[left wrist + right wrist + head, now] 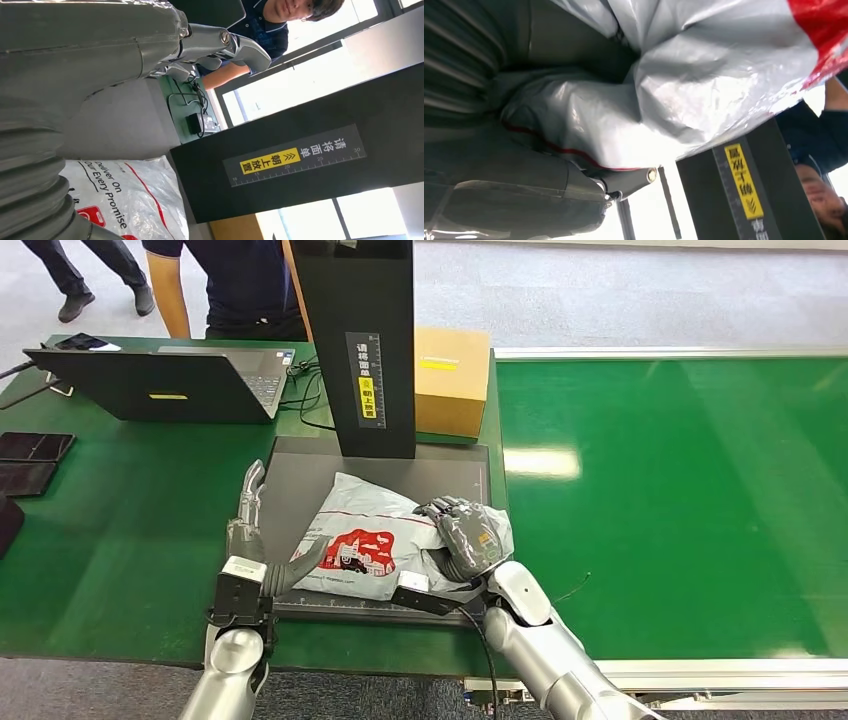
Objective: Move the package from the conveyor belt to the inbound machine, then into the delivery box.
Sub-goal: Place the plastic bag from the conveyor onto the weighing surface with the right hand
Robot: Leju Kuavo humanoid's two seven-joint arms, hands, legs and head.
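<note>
The grey plastic package with a red print lies on the dark platform of the inbound machine, in front of its black column. My right hand grips the package's right end; in the right wrist view the crumpled plastic is bunched inside the hand. My left hand lies open at the platform's left edge, fingers stretched forward and thumb reaching toward the package's left corner. The left wrist view has the hand above the package, with the column beyond.
A cardboard box stands behind the column on the right. An open laptop and cables sit at the back left, with a person standing behind them. The green conveyor belt spreads to the right. Dark flat items lie at the far left.
</note>
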